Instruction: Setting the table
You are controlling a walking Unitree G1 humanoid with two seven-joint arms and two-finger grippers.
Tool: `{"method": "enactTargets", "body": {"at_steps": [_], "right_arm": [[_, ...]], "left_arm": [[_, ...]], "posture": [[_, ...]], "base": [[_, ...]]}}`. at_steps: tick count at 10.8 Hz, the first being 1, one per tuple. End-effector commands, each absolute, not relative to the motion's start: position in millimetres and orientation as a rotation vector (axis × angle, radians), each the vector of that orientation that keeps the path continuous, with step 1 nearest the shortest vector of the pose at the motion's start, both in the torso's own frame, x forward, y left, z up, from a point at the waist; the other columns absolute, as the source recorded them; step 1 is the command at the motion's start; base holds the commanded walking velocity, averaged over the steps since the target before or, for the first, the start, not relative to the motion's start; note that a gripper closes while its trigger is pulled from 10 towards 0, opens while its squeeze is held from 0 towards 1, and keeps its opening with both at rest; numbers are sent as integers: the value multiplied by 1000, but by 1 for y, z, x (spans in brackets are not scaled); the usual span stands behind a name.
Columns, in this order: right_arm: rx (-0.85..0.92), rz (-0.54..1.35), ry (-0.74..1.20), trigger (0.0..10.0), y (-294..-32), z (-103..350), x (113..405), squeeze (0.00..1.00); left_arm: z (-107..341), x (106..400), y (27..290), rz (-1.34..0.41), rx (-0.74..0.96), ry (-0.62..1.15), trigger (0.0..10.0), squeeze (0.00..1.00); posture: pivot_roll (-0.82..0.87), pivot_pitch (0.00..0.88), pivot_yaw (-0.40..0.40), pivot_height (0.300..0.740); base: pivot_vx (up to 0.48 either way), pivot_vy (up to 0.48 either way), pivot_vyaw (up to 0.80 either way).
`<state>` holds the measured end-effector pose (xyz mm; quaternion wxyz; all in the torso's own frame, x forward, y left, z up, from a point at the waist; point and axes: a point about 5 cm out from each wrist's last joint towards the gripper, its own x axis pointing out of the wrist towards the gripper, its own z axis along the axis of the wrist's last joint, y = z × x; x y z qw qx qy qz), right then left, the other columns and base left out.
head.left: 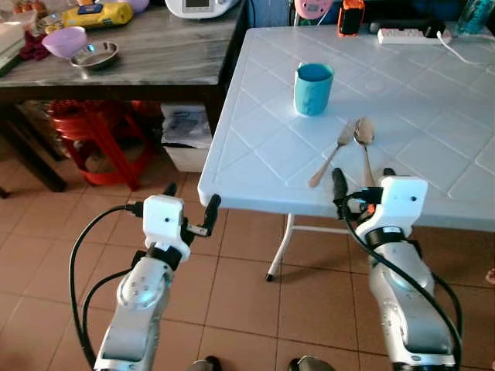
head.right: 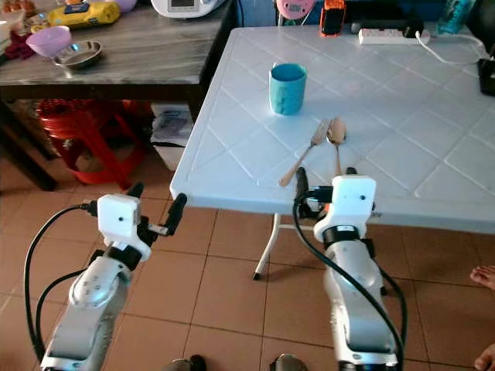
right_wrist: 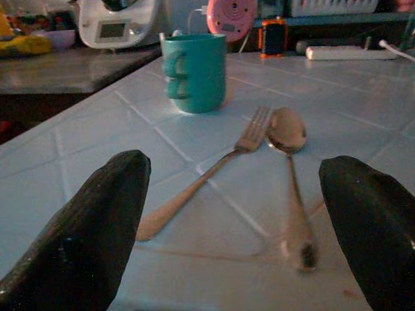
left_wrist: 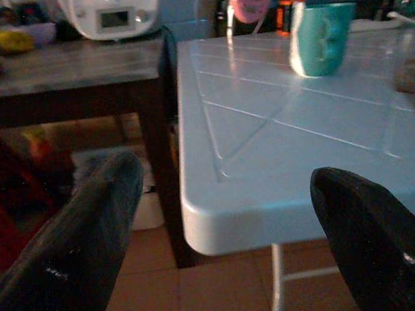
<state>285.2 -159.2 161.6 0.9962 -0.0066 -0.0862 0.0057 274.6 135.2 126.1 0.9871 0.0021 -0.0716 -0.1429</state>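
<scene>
On the far left, a dark wooden surface [head.left: 155,54] is seen carrying a purple bowl [head.left: 64,40] and a metal bowl [head.left: 95,55], with a red stool [head.left: 93,135] beneath it. The left hand [head.left: 189,209] is held off the near corner of the white surface [head.left: 433,131], fingers spread wide and nothing gripped.

Further right, a teal cup [head.left: 313,88] stands upright on the white surface. Nearer the edge lie a fork [head.left: 332,152] and a spoon [head.left: 364,147], side by side, their heads almost touching and their handles spreading apart towards the robot. The right hand [head.left: 362,179] is poised at the surface edge with fingers fully apart, empty, and the cutlery handles lie just ahead of it.

A risk is judged here: the handle ends lie close to the edge, so a low or skewed approach could push the fork or spoon off onto the tiled floor [head.left: 247,294], or catch both pieces at once.

The right wrist view shows the two handles between the open fingers [right_wrist: 84,227], a lining-up hidden behind the wrist in the eye views. At the far side, a power strip [head.left: 410,35] is seen in the eye views.
</scene>
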Motion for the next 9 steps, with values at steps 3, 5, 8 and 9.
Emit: {"method": "enactTargets", "body": {"at_steps": [3,5,8,9], "right_arm": [[-10,30,-179,10000,-154,163,284,0],[-12,31,-178,10000,-154,162,284,0],[-15,33,-176,10000,-154,162,284,0],[-16,33,-175,10000,-155,162,284,0]], "left_arm": [[128,270,137,-328,-9,-156,10000,0],[128,269,136,-340,-11,-157,10000,0],[127,268,136,-351,-14,-154,10000,0],[126,268,136,-357,-18,-151,10000,0]], "posture": [[-90,179,107,740],[-89,177,106,740],[-89,178,103,740],[-91,180,104,740]], "base": [[201,0,0],[339,0,0],[345,0,0],[341,0,0]]}}
